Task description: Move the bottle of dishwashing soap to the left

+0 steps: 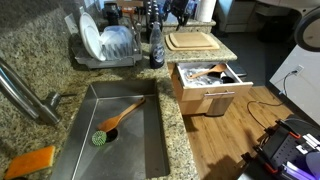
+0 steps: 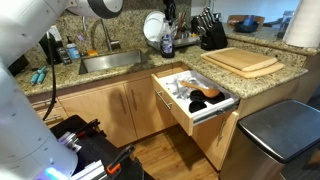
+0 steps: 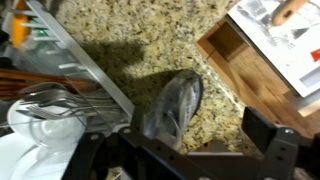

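Observation:
The bottle of dishwashing soap (image 1: 156, 46) is slim and translucent with dark contents. It stands on the granite counter between the dish rack (image 1: 100, 45) and the cutting board (image 1: 190, 40), and also shows in an exterior view (image 2: 167, 42). In the wrist view the bottle (image 3: 172, 105) is seen from above. My gripper (image 3: 195, 138) is open above it. The bottle is close to the left finger, and the right finger stands well apart from it. In an exterior view the gripper (image 2: 163, 20) hangs just above the bottle's top.
The dish rack with plates and utensils (image 3: 45, 110) is right beside the bottle. An open drawer (image 1: 205, 82) juts out below the counter edge. The sink (image 1: 150, 140) holds a brush (image 1: 115, 120). A knife block (image 2: 212, 35) and a trash can (image 2: 275, 140) are nearby.

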`<action>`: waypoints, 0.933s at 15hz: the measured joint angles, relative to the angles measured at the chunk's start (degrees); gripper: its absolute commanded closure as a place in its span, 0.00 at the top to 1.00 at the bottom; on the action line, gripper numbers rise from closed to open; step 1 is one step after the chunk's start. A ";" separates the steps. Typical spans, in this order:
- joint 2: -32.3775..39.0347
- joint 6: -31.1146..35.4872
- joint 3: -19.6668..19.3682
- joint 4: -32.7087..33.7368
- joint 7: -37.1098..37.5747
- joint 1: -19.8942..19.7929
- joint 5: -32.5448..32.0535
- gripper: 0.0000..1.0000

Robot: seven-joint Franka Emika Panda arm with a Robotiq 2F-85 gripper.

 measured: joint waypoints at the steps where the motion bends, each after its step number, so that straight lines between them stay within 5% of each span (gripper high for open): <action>1: 0.40 2.59 0.40 0.00 -0.20 -0.64 1.05 1.00; 9: 2.21 6.34 5.98 0.03 -2.96 -5.64 10.23 1.00; 14: 6.26 11.24 12.77 -0.73 -8.41 -13.95 22.30 1.00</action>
